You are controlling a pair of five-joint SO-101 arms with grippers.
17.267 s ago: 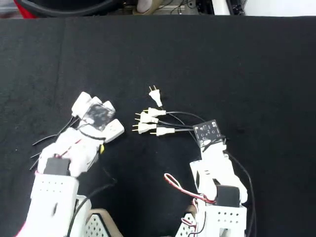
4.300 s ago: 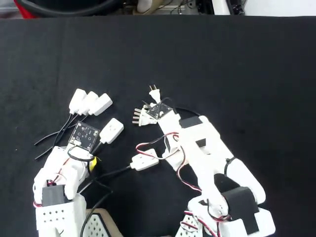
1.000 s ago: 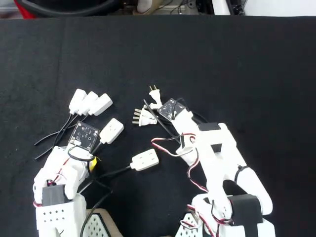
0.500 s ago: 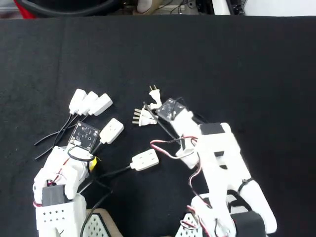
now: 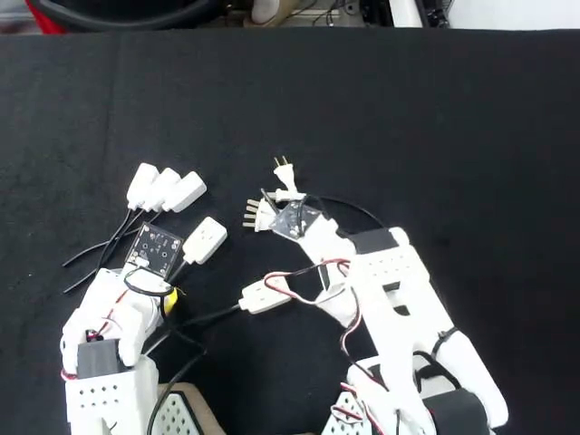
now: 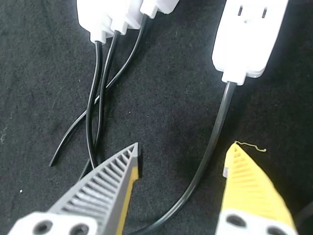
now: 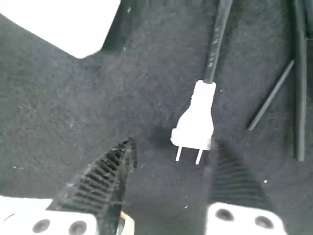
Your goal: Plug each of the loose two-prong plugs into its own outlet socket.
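At the lower left of the high view the left arm sits low on the black surface [image 5: 471, 136]. Its wrist view shows the left tool [image 6: 185, 147] with the grey and yellow fingers spread apart, gripping nothing, and a black cable [image 6: 213, 128] running between them. Just above that arm, three sockets [image 5: 165, 188] lie bunched side by side, their leads trailing down and left. A single socket [image 5: 207, 238] rests a little to their right, apart from them, and its lead is the one between the left fingers. Nearer the middle, lower down, a fifth socket [image 5: 266, 294] lies on its own beside the right arm's red and white wires. Above it, at centre frame, a lone plug [image 5: 285, 174] points its prongs up the picture, and a bunch of plugs [image 5: 260, 214] just below points its prongs left, partly covered by the right arm, so I cannot count them. The right tool [image 7: 174, 143] hovers to the lower right of that bunch with its fingers apart, straddling one white plug [image 7: 195, 125] without touching it. Every socket face that can be seen looks vacant and no plug is seated, so I judge the task barely begun. Gripping this plug, carrying it to a socket and pressing it home are all left to do, then the same for the rest.
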